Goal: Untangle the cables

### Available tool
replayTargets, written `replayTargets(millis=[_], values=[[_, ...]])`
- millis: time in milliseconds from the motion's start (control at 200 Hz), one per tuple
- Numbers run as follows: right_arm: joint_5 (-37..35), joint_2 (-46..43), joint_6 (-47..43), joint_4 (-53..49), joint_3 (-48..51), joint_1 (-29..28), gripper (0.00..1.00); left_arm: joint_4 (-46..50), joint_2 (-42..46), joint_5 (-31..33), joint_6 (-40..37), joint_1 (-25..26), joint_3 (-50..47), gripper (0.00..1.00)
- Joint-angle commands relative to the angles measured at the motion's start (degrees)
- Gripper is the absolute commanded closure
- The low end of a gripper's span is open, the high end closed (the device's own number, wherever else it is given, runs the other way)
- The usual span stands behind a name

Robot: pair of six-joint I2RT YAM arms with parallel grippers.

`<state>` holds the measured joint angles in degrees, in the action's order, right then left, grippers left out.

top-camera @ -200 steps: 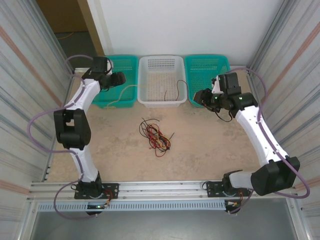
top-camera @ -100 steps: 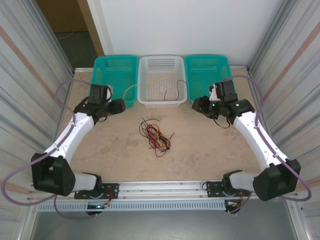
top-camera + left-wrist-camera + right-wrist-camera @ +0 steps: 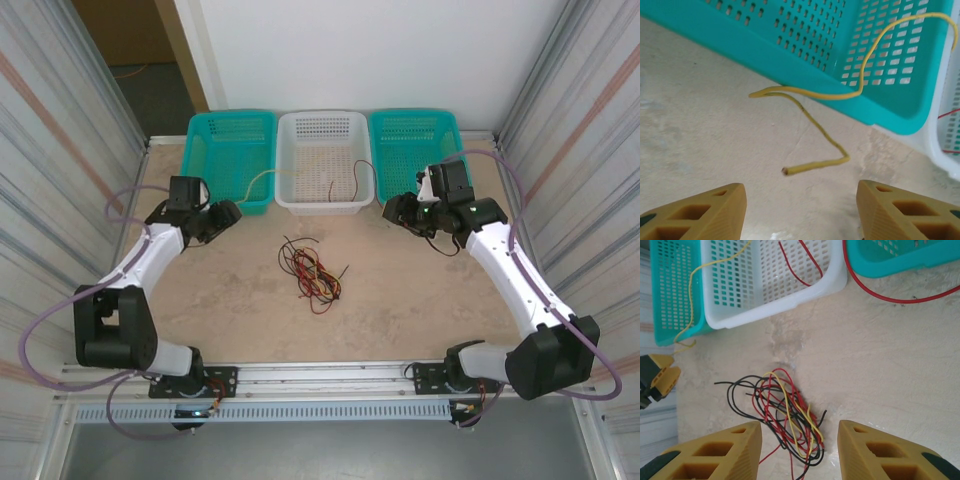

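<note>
Cables [image 3: 784, 414] tangled; yellow strand [image 3: 816, 164] loose before left pincer [image 3: 801, 192].

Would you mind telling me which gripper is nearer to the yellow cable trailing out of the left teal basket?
Left. The left gripper hovers open just before the yellow cable, at its loose end; the right gripper is far off, past the white basket.
</note>
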<state>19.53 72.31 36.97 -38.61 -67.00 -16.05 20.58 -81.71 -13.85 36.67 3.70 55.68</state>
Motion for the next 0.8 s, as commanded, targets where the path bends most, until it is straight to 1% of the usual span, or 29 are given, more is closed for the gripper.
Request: replayTargets(millis=[0, 105, 180, 251, 321, 411, 536, 621, 696, 797], values=[[1.08, 0.17, -1.11, 0.64, 0.28, 1.05, 0.57, -6.60, -1.08, -2.81, 6.20, -1.11, -1.40, 0.44], [1.35, -0.24, -1.02, 0.81, 1.10, 1.55, 0.57, -10.27, -2.54, -4.54, 9.25, -2.38, -2.67, 0.56], [1.35, 0.00, -1.11, 1.13, 1.77, 1.86, 0.57, -13.77, -3.09, -6.43, 11.39, -3.25, -3.71, 0.60], [2.13, 0.61, -0.89, 1.17, 1.93, 2.49, 0.58, -15.74, -3.36, -7.86, 12.15, -3.44, -3.70, 0.71], [2.36, 0.96, -0.76, 1.55, 1.96, 2.69, 0.58, -16.42, -3.16, -9.21, 12.79, -3.49, -3.39, 0.87], [2.28, 1.15, -0.70, 1.96, 1.66, 2.78, 0.58, -16.70, -1.33, -9.72, 14.02, -3.44, -3.69, 1.00], [2.43, 1.83, -0.80, 2.13, 1.20, 3.13, 0.58, -14.40, 1.73, -10.35, 14.70, -3.45, -2.65, 1.00], [2.43, 2.21, -1.02, 1.96, 0.73, 3.39, 0.58, -12.52, 3.77, -12.40, 15.57, -3.53, -0.95, 1.00], [2.95, 2.46, -0.52, 2.14, 0.17, 4.08, 0.58, -13.40, 5.91, -13.83, 18.01, -3.57, -0.51, 1.00], [1.42, 3.52, -0.91, 1.87, -1.40, 4.28, 0.58, -15.70, 7.52, -14.60, 20.70, -3.93, 0.83, 1.00]])
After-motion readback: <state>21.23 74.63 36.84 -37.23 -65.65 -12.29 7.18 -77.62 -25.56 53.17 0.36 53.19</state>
